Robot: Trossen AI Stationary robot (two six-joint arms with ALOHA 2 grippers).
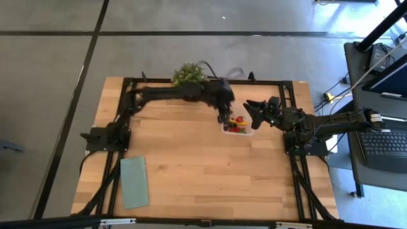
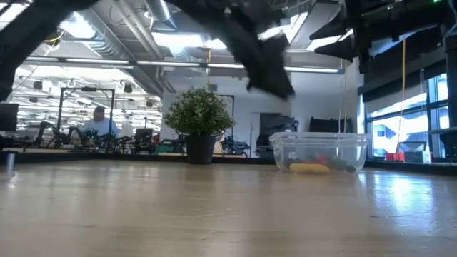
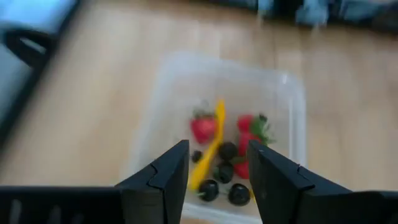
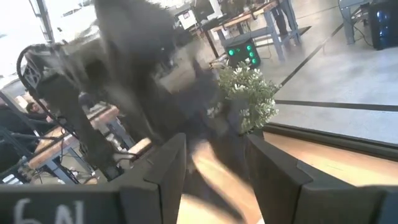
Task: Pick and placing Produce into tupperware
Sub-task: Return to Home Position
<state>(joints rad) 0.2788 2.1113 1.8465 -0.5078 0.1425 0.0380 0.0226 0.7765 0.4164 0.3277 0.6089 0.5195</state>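
Note:
The clear tupperware (image 1: 224,130) stands on the wooden table right of centre, also seen in the low view (image 2: 320,146). Inside it lies the produce (image 1: 238,124): red strawberry-like pieces (image 3: 204,129), a yellow elongated piece (image 3: 208,155) and dark berries (image 3: 224,180). My left gripper (image 3: 217,148) hangs open above the tupperware (image 3: 292,106), over its left side, with nothing between its fingers. My right gripper (image 4: 214,142) is open and raised just right of the box (image 1: 255,109), pointing level toward the left arm.
A bushy potted plant (image 1: 188,75) stands at the table's far edge behind the left arm. A pale-green cloth (image 1: 134,182) lies flat near the front left. Bare wood stretches across the table's middle and near side. A desk with a laptop (image 1: 385,143) stands beyond the right edge.

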